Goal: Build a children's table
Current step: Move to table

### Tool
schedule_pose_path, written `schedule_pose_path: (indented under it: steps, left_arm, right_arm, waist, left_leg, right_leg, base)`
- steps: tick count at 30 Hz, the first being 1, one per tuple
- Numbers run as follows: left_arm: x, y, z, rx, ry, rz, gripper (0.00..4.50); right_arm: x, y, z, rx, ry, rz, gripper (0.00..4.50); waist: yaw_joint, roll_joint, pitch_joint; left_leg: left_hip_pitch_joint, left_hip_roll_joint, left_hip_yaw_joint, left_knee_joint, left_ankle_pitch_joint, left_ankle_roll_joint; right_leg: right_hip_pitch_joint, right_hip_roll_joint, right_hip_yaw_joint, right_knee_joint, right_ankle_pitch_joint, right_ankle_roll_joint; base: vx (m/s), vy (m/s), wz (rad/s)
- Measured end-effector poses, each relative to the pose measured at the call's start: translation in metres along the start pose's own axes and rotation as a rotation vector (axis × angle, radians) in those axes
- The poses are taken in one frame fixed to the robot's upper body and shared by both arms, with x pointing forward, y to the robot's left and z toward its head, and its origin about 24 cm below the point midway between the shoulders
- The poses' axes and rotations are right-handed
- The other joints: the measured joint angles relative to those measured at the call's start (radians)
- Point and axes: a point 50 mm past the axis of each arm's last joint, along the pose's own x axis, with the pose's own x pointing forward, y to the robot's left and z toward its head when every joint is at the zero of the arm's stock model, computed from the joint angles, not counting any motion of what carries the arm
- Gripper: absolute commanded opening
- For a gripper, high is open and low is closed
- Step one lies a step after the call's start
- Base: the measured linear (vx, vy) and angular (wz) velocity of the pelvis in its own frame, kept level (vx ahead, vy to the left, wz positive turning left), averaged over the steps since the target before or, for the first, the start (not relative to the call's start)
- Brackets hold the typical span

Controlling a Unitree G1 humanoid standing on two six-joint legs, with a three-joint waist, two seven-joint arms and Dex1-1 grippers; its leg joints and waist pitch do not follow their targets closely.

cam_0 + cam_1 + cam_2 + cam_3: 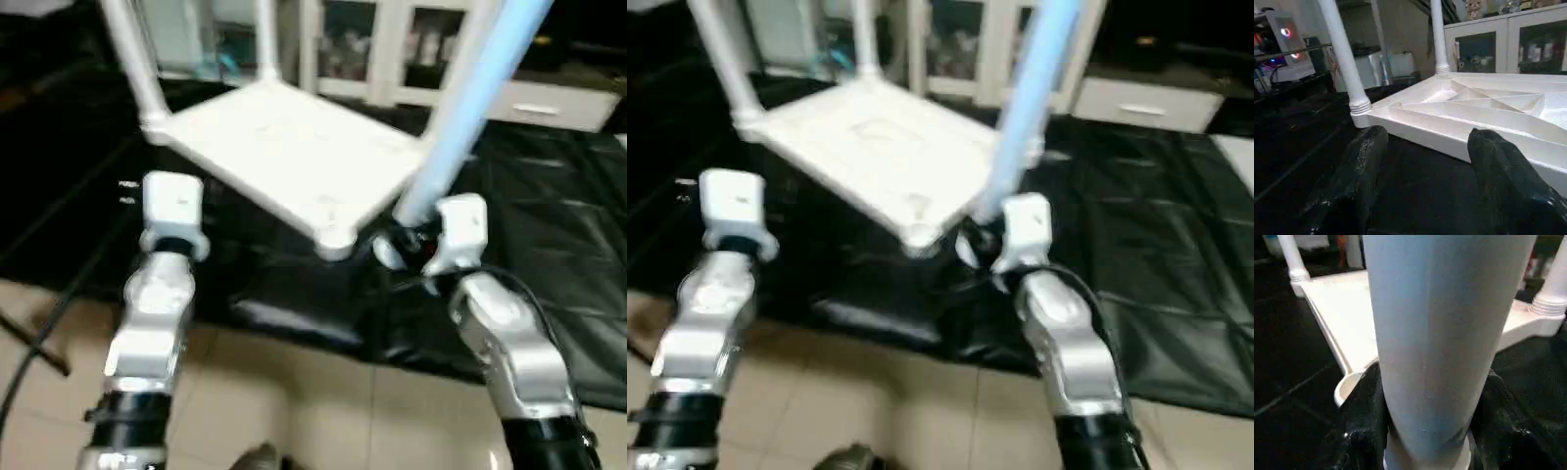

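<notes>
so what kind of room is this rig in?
Looks like an indoor lab or demo room, not a home. Tiled floor with a black mat laid over it, glass-door cabinets holding small items, and lit electronics on a rack.

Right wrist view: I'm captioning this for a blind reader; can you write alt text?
The right gripper clamps a white tube leg between black fingers, near an empty corner socket of the upturned white tabletop on black matting.
</notes>
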Motion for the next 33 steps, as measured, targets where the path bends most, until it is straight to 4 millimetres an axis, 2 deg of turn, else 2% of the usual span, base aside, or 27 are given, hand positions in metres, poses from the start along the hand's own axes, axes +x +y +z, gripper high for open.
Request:
schedule_pose_path:
  steps: [1, 2, 3, 4, 6, 7, 8, 9, 10, 11, 12, 13, 16, 18, 21, 22, 23, 24, 25, 26, 27, 28, 29, 30, 31, 32, 33]
  left_arm:
    - [0.000, -0.002, 0.001, 0.001, -0.003, -0.006, 3.05]
    - [0.002, -0.002, 0.002, 0.006, -0.007, -0.008, 3.05]
    - [0.002, 0.000, 0.000, 0.012, 0.003, -0.005, 3.05]
    - [0.003, 0.002, -0.005, 0.021, 0.022, -0.001, 3.05]
    - [0.005, 0.005, -0.006, 0.032, 0.032, 0.009, 3.05]
    - [0.006, 0.006, -0.005, 0.030, 0.031, 0.016, 3.05]
    - [0.006, 0.005, -0.005, 0.026, 0.031, 0.016, 3.05]
    - [0.006, 0.004, -0.005, 0.021, 0.032, 0.014, 3.05]
    - [0.006, 0.003, -0.006, 0.017, 0.033, 0.013, 3.05]
    - [0.006, 0.000, -0.006, 0.009, 0.035, 0.007, 3.05]
    - [0.006, -0.002, -0.006, -0.001, 0.035, -0.001, 3.05]
    - [0.005, -0.008, -0.007, -0.021, 0.038, -0.019, 3.05]
    - [0.004, -0.021, -0.004, -0.079, 0.010, -0.084, 3.05]
    - [0.004, -0.019, -0.004, -0.082, 0.001, -0.083, 3.05]
    - [0.001, -0.015, -0.007, -0.096, -0.007, -0.074, 3.05]
    - [-0.002, -0.013, -0.009, -0.098, -0.008, -0.071, 3.05]
    - [-0.005, -0.013, -0.013, -0.100, 0.000, -0.073, 3.05]
    - [-0.008, -0.009, -0.016, -0.098, 0.010, -0.066, 3.05]
    - [-0.009, -0.004, -0.019, -0.093, 0.019, -0.052, 3.05]
    - [-0.009, -0.002, -0.018, -0.086, 0.014, -0.047, 3.05]
    - [-0.009, 0.001, -0.015, -0.077, 0.001, -0.043, 3.05]
    - [-0.008, 0.001, -0.012, -0.076, -0.014, -0.044, 3.05]
    - [-0.009, 0.000, -0.012, -0.085, -0.017, -0.047, 3.05]
    - [-0.011, -0.004, -0.015, -0.088, -0.006, -0.059, 3.05]
    - [-0.011, -0.009, -0.016, -0.093, 0.002, -0.077, 3.05]
    - [-0.010, -0.011, -0.016, -0.097, 0.000, -0.085, 3.05]
    - [-0.010, -0.011, -0.014, -0.098, -0.006, -0.086, 3.05]
  right_arm:
    - [0.000, -0.001, 0.000, -0.009, 0.000, -0.005, 1.86]
    - [0.000, -0.003, 0.002, -0.011, -0.009, -0.015, 1.86]
    - [0.001, -0.001, 0.001, -0.002, -0.010, -0.014, 1.86]
    - [0.003, 0.007, 0.000, 0.005, -0.008, 0.011, 1.86]
    - [0.005, 0.014, -0.001, 0.008, -0.009, 0.032, 1.86]
    - [0.005, 0.014, 0.001, 0.004, -0.017, 0.029, 1.86]
    - [0.003, 0.012, 0.003, -0.001, -0.022, 0.021, 1.86]
    - [0.001, 0.011, 0.006, -0.005, -0.028, 0.014, 1.86]
    - [-0.001, 0.010, 0.009, -0.011, -0.038, 0.006, 1.86]
    - [-0.004, 0.008, 0.009, -0.016, -0.041, -0.001, 1.86]
    - [-0.007, 0.006, 0.009, -0.022, -0.039, -0.008, 1.86]
    - [-0.011, 0.000, 0.004, -0.025, -0.018, -0.030, 1.86]
    - [-0.019, -0.014, -0.009, 0.000, 0.031, -0.089, 1.86]
    - [-0.018, -0.014, -0.008, 0.006, 0.023, -0.088, 1.86]
    - [-0.013, -0.008, -0.004, 0.041, 0.010, -0.063, 1.86]
    - [-0.011, -0.006, -0.001, 0.049, 0.001, -0.052, 1.86]
    - [-0.008, -0.004, 0.002, 0.054, -0.010, -0.041, 1.86]
    - [-0.005, -0.001, 0.005, 0.048, -0.015, -0.021, 1.86]
    - [-0.002, 0.003, 0.009, 0.041, -0.027, 0.003, 1.86]
    - [-0.001, 0.004, 0.010, 0.041, -0.032, 0.010, 1.86]
    - [-0.001, 0.004, 0.008, 0.046, -0.031, 0.008, 1.86]
    - [-0.002, 0.002, 0.006, 0.052, -0.025, -0.003, 1.86]
    - [-0.002, -0.003, 0.003, 0.063, -0.017, -0.025, 1.86]
    - [-0.002, -0.005, 0.003, 0.067, -0.016, -0.040, 1.86]
    - [-0.003, -0.007, 0.003, 0.069, -0.017, -0.053, 1.86]
    - [-0.005, -0.009, 0.001, 0.072, -0.013, -0.062, 1.86]
    - [-0.006, -0.009, -0.001, 0.074, -0.007, -0.065, 1.86]
  waist:
    - [-0.003, 0.019, -0.002]
    - [-0.018, 0.034, 0.002]
    - [-0.037, 0.037, 0.004]
    - [-0.045, 0.042, 0.005]
    - [-0.046, 0.045, 0.005]
    - [-0.043, 0.046, 0.004]
    - [-0.042, 0.055, -0.002]
    - [-0.041, 0.057, -0.006]
    - [-0.041, 0.053, -0.009]
    - [-0.041, 0.049, -0.011]
    - [-0.041, 0.043, -0.014]
    - [-0.034, 0.044, -0.012]
    - [-0.035, 0.046, -0.011]
    - [-0.044, 0.044, -0.010]
    - [-0.056, 0.035, -0.001]
    - [-0.064, 0.036, 0.005]
    - [-0.072, 0.039, 0.011]
    - [-0.074, 0.044, 0.016]
    - [-0.073, 0.045, 0.019]
    - [-0.072, 0.039, 0.023]
    - [-0.070, 0.023, 0.025]
    - [-0.073, 0.005, 0.023]
    - [-0.071, -0.015, 0.019]
    - [-0.066, -0.009, 0.020]
    - [-0.057, -0.003, 0.019]
    - [-0.050, 0.004, 0.015]
    - [-0.045, 0.005, 0.014]
  left_leg:
    - [0.044, 0.042, -0.005, -0.082, -0.003, -0.006]
    - [0.067, 0.075, 0.010, -0.128, 0.011, -0.064]
    - [0.062, 0.078, 0.024, -0.130, 0.017, -0.053]
    - [0.060, 0.077, 0.034, -0.129, 0.021, -0.048]
    - [0.055, 0.076, 0.037, -0.133, 0.026, -0.048]
    - [0.050, 0.078, 0.037, -0.142, 0.037, -0.036]
    - [0.040, 0.084, 0.038, -0.152, 0.053, -0.021]
    - [0.033, 0.083, 0.043, -0.161, 0.063, -0.014]
    - [0.026, 0.082, 0.057, -0.166, 0.074, -0.006]
    - [0.020, 0.077, 0.063, -0.167, 0.076, 0.004]
    - [0.011, 0.067, 0.070, -0.167, 0.080, 0.005]
    - [0.009, 0.063, 0.081, -0.178, 0.086, 0.002]
    - [0.017, 0.066, 0.097, -0.207, 0.104, -0.005]
    - [0.018, 0.073, 0.099, -0.208, 0.113, -0.007]
    - [0.038, 0.077, 0.102, -0.211, 0.112, -0.007]
    - [0.050, 0.080, 0.102, -0.215, 0.109, -0.009]
    - [0.067, 0.086, 0.102, -0.217, 0.095, -0.013]
    - [0.088, 0.099, 0.114, -0.220, 0.086, -0.019]
    - [0.114, 0.106, 0.126, -0.224, 0.078, -0.023]
    - [0.134, 0.108, 0.142, -0.226, 0.078, -0.023]
    - [0.140, 0.098, 0.146, -0.230, 0.078, -0.024]
    - [0.145, 0.094, 0.147, -0.230, 0.076, -0.027]
    - [0.159, 0.095, 0.147, -0.226, 0.055, -0.036]
    - [0.154, 0.096, 0.142, -0.203, 0.015, -0.019]
    - [0.127, 0.090, 0.123, -0.144, -0.015, 0.012]
    - [0.105, 0.077, 0.107, -0.102, -0.018, 0.018]
    - [0.091, 0.070, 0.097, -0.100, -0.014, 0.025]
  right_leg:
    - [0.012, 0.000, 0.000, -0.035, 0.030, 0.009]
    - [0.022, 0.002, -0.012, -0.051, 0.040, 0.012]
    - [0.023, 0.007, -0.002, -0.062, 0.038, -0.012]
    - [0.031, 0.015, -0.003, -0.063, 0.031, -0.048]
    - [0.049, 0.040, -0.018, -0.051, 0.033, -0.050]
    - [0.045, 0.055, -0.032, -0.018, 0.031, -0.047]
    - [0.039, 0.074, -0.041, 0.012, 0.028, -0.041]
    - [0.039, 0.076, -0.043, 0.010, 0.027, -0.039]
    - [0.041, 0.069, -0.037, 0.003, 0.026, -0.034]
    - [0.047, 0.061, -0.031, -0.024, 0.018, -0.023]
    - [0.051, 0.046, -0.020, -0.060, -0.010, 0.013]
    - [0.043, 0.035, -0.019, -0.051, -0.003, 0.008]
    - [0.036, 0.034, -0.015, -0.059, 0.007, 0.007]
    - [0.033, 0.036, -0.019, -0.061, 0.014, 0.004]
    - [0.046, 0.035, -0.024, -0.069, 0.014, 0.004]
    - [0.054, 0.035, -0.030, -0.079, 0.014, 0.004]
    - [0.075, 0.035, -0.044, -0.100, 0.011, 0.003]
    - [0.090, 0.041, -0.044, -0.112, 0.005, 0.000]
    - [0.100, 0.035, -0.047, -0.098, -0.019, -0.002]
    - [0.100, 0.028, -0.054, -0.063, -0.044, -0.013]
    - [0.113, 0.009, -0.063, -0.035, -0.059, -0.014]
    - [0.123, 0.002, -0.057, -0.026, -0.062, -0.010]
    - [0.125, 0.007, -0.049, -0.031, -0.060, -0.010]
    - [0.132, 0.007, -0.055, -0.044, -0.061, -0.012]
    - [0.136, 0.008, -0.056, -0.055, -0.061, -0.012]
    - [0.136, 0.007, -0.052, -0.064, -0.061, -0.012]
    - [0.141, 0.009, -0.051, -0.072, -0.060, -0.014]
  base:
    - [-0.111, 0.292, 0.03]
    - [-0.111, 0.292, 0.03]
    - [-0.115, 0.299, 0.21]
    - [-0.104, 0.279, 0.26]
    - [-0.086, 0.246, 0.19]
    - [-0.060, 0.125, 0.18]
    - [-0.060, 0.125, 0.18]
    - [-0.064, 0.080, 0.19]
    - [-0.067, 0.033, 0.10]
    - [-0.108, 0.008, 0.11]
    - [-0.079, -0.023, 0.02]
    - [-0.081, -0.048, -0.06]
    - [-0.050, -0.031, -0.05]
    - [-0.066, -0.027, -0.12]
    - [0.000, 0.000, 0.00]
    - [0.000, 0.000, 0.00]
    - [0.000, 0.000, 0.00]
    - [0.005, 0.028, -0.25]
    - [0.038, 0.042, -0.64]
    - [0.038, 0.042, -0.64]
    - [-0.008, 0.003, -0.67]
    - [0.066, -0.089, -0.24]
    - [0.066, -0.089, -0.24]
    - [0.120, -0.108, -0.07]
    - [0.141, -0.037, -0.16]
    - [0.141, -0.037, -0.16]
    - [0.191, -0.003, -0.05]
